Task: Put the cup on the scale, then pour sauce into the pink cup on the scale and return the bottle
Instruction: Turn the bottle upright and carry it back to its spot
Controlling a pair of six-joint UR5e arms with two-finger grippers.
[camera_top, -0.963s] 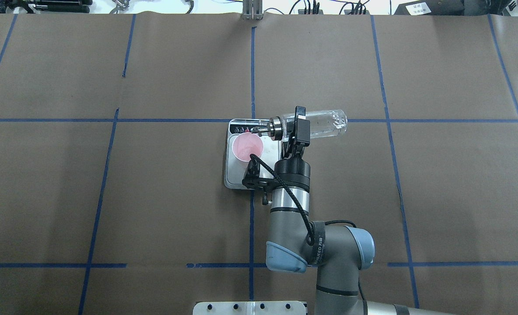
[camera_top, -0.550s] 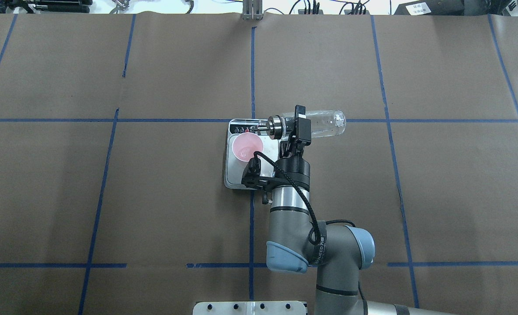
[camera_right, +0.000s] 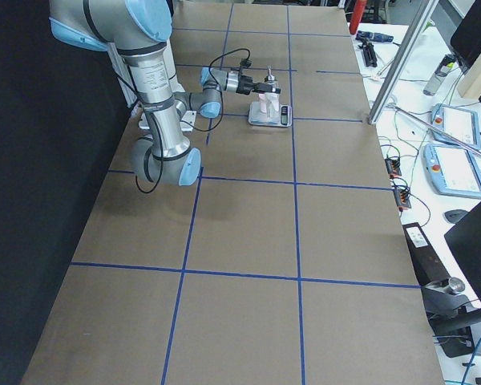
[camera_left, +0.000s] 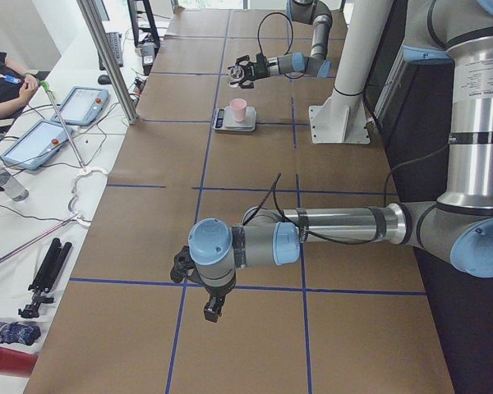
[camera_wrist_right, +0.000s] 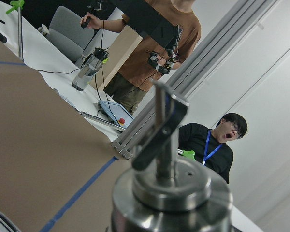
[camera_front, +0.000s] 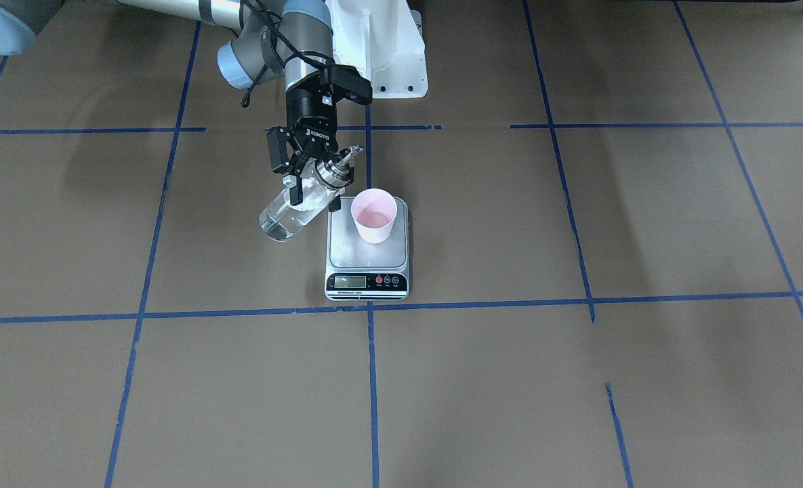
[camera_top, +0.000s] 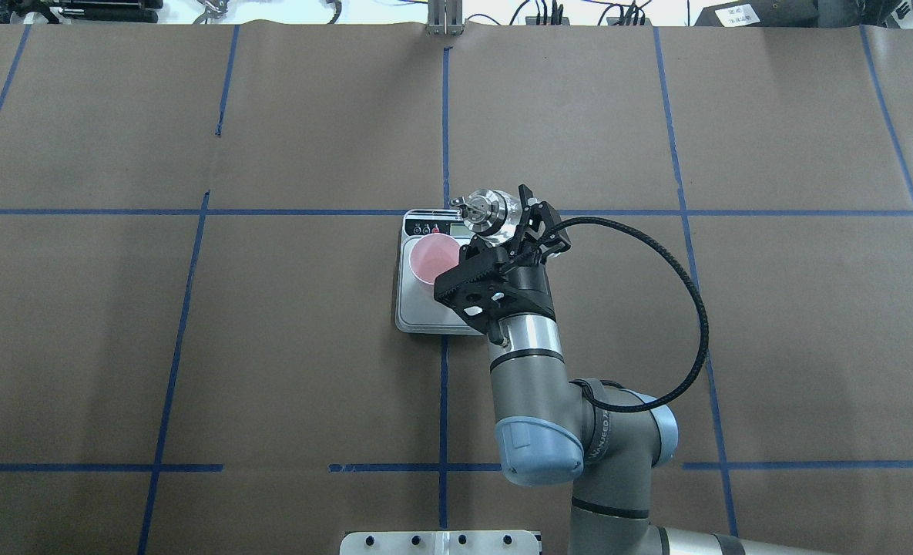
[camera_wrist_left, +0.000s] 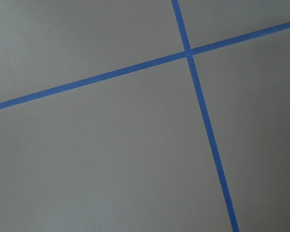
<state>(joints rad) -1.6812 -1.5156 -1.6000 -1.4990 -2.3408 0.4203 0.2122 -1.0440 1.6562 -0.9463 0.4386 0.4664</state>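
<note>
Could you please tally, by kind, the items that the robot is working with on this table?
pink cup: 1
scale: 1
glass bottle: 1
Total: 3

Pink cup on the scale, bottle held in the air beside it.
The scale (camera_front: pixel 367 256) lies flat mid-worktop, well clear of every edge, its display strip toward the far edge. The cup (camera_front: pixel 374 215) stands upright on its platform, open side up. The bottle (camera_front: pixel 291 211), clamped in the right gripper (camera_front: pixel 314 196), is tilted with its metal cap uppermost and leaning toward the cup; clear sauce (camera_front: pixel 274 229) sits in its low end.
</note>
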